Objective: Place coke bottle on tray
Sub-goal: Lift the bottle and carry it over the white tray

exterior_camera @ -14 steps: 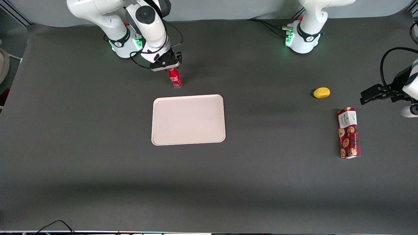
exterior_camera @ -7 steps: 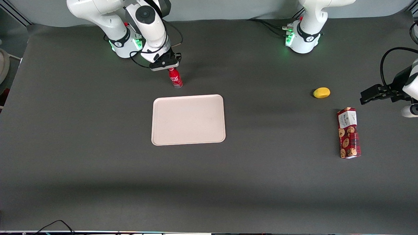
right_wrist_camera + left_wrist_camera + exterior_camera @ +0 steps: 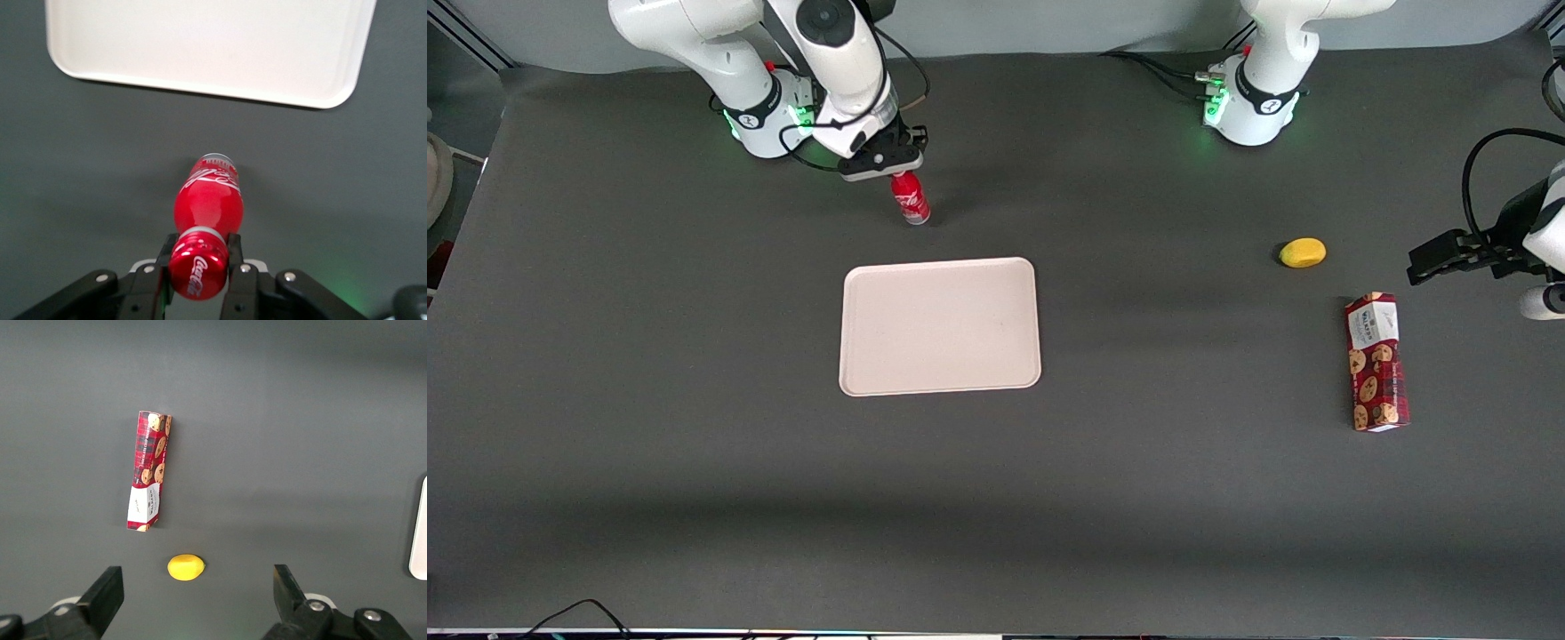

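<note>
The black two-finger gripper (image 3: 199,263) is clamped on the neck of the small red coke bottle (image 3: 207,203); it seems lifted off the table; the flat pale pink tray (image 3: 940,326) lies nearer the front camera, with nothing on it

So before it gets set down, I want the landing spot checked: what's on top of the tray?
Nothing: the tray is bare and fully visible. The coke bottle hangs farther from the camera, off the tray, clamped in the gripper.
</note>
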